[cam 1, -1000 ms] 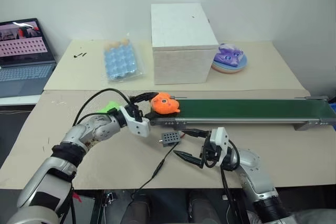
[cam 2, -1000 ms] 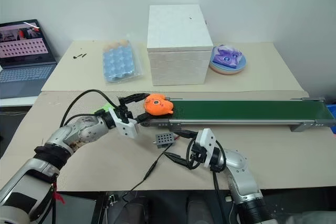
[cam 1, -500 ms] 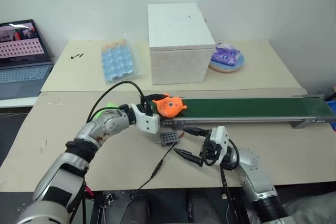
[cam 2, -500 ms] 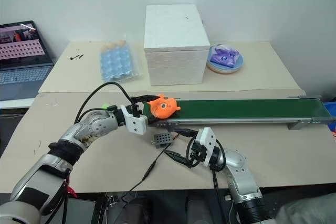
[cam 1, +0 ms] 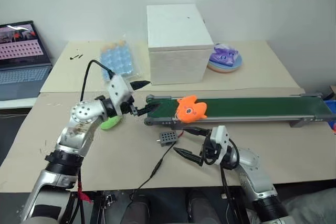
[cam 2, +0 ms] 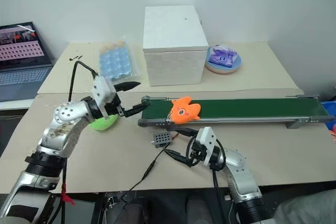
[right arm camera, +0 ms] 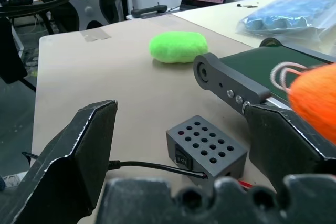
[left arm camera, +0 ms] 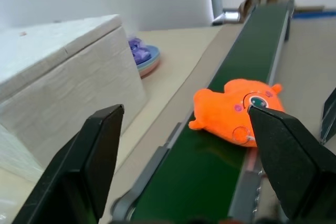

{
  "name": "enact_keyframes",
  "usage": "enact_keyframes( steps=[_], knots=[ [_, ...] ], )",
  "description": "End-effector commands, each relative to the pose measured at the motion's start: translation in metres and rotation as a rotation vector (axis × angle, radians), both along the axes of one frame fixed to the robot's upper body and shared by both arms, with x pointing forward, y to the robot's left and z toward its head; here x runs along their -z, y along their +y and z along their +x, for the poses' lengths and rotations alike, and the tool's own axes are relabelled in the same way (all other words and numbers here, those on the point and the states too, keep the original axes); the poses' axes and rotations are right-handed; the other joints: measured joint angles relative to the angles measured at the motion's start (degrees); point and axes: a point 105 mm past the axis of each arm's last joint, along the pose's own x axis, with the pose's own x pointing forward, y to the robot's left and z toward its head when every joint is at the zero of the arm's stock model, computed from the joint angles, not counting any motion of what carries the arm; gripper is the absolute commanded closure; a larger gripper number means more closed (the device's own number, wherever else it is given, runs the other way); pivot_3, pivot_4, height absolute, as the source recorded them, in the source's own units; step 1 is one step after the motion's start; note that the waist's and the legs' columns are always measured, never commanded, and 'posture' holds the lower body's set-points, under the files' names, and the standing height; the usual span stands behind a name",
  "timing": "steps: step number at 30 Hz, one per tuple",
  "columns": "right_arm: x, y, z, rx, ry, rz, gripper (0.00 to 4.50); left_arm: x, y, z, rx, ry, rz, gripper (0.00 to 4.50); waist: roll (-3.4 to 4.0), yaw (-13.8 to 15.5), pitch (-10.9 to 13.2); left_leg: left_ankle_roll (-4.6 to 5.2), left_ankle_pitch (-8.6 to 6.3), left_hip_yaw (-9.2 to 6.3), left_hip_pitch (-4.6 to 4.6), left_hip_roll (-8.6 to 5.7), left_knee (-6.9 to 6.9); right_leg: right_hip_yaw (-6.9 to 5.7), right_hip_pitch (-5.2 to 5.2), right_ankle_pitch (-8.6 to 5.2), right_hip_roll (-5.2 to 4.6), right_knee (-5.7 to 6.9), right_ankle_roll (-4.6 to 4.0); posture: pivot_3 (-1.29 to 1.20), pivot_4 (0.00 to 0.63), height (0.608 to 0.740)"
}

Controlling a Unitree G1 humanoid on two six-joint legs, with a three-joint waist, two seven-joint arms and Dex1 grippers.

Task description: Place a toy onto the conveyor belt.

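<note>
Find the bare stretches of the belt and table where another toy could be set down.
Free: the conveyor belt right of the orange toy, and the table in front of it. Crowded: the belt's left end, with the left gripper, green toy, grey box.

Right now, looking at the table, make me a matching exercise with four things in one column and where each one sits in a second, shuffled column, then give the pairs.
Things:
1. small orange soft fish toy
2. lime green rounded toy
3. purple toy
4. small grey perforated box

Places:
A. on a round plate beside the white block
B. on the cardboard just in front of the belt's near edge
C. lying on the dark green conveyor belt
D. on the cardboard behind the open left gripper

Pairs: 1-C, 2-D, 3-A, 4-B
</note>
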Motion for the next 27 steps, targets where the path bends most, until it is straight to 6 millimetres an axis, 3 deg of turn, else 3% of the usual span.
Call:
enact_keyframes(
  steps=[1,12,27],
  knots=[
    [-0.009,0.000,0.002,-0.004,-0.042,0.012,0.00,-0.029,0.013,-0.003,0.025,0.020,-0.126,0.48,0.00,-0.1,0.0,0.00,0.00,0.00,0.00,0.00,0.00,0.00,0.00,0.00,0.00,-0.01,0.00,0.00,0.150,0.740],
    [-0.008,-0.002,0.002,0.003,-0.043,0.005,0.00,-0.024,0.002,-0.013,0.124,0.116,-0.167,0.48,0.00,0.0,0.0,0.00,0.00,0.01,0.00,0.00,0.00,0.02,0.00,0.00,0.00,-0.03,0.00,0.00,0.150,0.740],
    [-0.007,-0.002,0.003,0.016,-0.041,0.004,0.00,-0.025,-0.008,-0.016,0.163,0.106,-0.128,0.48,0.00,-0.1,0.0,0.00,0.00,0.02,-0.01,0.00,-0.01,0.06,-0.01,0.00,0.00,-0.05,-0.01,0.00,0.150,0.740]
  ],
)
